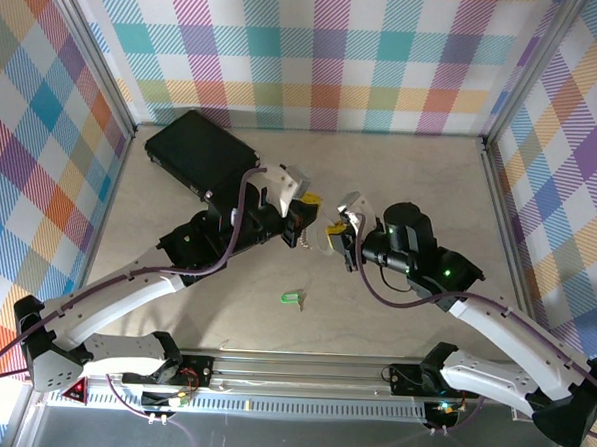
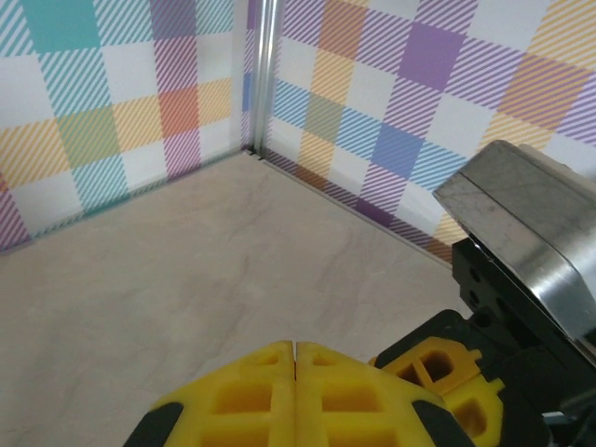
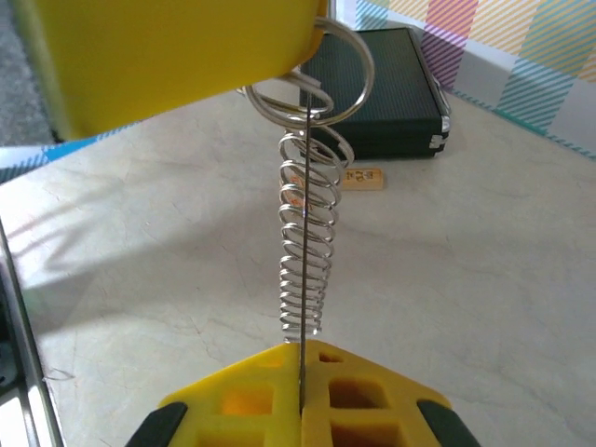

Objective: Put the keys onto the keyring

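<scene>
threading step in hand. left gripper (image 1: 301,216), jaws shut, pinches the ring (image 3: 343,65), its coil (image 3: 307,242) attached; both are held up over mid-table. right gripper (image 3: 303,377) sits just beside it, jaws closed on a large, thin round piece seen edge-on, reaching up to the ring. next move, as i judge: work that piece onto the ring's split end, which needs fine alignment and a small twist. green piece (image 1: 291,299), maybe a key, lies on the table (image 1: 411,179) nearer the bases. case (image 1: 200,153) back left, walls well apart; room ample.

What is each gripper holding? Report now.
Left gripper: fingers shut, holding the keyring.
Right gripper: fingers shut on a large, thin round piece seen edge-on.
</scene>
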Tool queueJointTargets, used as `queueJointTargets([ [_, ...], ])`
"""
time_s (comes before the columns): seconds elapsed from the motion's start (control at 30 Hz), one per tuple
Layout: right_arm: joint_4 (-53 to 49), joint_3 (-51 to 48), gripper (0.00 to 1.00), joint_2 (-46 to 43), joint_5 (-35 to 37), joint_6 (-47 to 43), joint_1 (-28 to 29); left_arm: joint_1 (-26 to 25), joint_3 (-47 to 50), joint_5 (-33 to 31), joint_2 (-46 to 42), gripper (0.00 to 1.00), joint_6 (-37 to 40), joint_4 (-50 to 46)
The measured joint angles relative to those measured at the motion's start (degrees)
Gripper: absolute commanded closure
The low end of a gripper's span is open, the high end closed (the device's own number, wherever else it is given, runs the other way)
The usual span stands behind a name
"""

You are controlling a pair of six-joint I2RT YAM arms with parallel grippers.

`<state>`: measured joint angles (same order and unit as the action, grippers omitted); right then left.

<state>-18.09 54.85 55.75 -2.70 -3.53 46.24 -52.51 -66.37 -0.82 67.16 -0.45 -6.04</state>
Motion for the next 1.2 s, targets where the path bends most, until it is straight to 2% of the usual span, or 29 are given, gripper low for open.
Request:
queueJointTargets([
  [0.23, -1.6, 0.0, 1.00, -0.4, 3.5, -2.1, 1.6, -1.3, -2.0, -2.8, 2.1, 1.00, 3.3, -1.9],
  [0.47, -2.6, 0.0, 1.00, -1.0, 3.3, -3.0, 2.4, -1.4, -1.8, -2.9, 2.6, 1.00, 3.6, -1.3],
  [0.83, -3.3, 0.0, 1.00, -2.8, 3.1, -2.9, 2.6, -1.4, 0.5, -2.6, 0.7, 1.00, 4.6, 1.9],
  [1.2, -4.9, 0.1, 1.00, -2.8, 3.6, -3.0, 3.0, -1.4, 1.0, 0.1, -1.0, 1.00, 4.5, -1.2],
])
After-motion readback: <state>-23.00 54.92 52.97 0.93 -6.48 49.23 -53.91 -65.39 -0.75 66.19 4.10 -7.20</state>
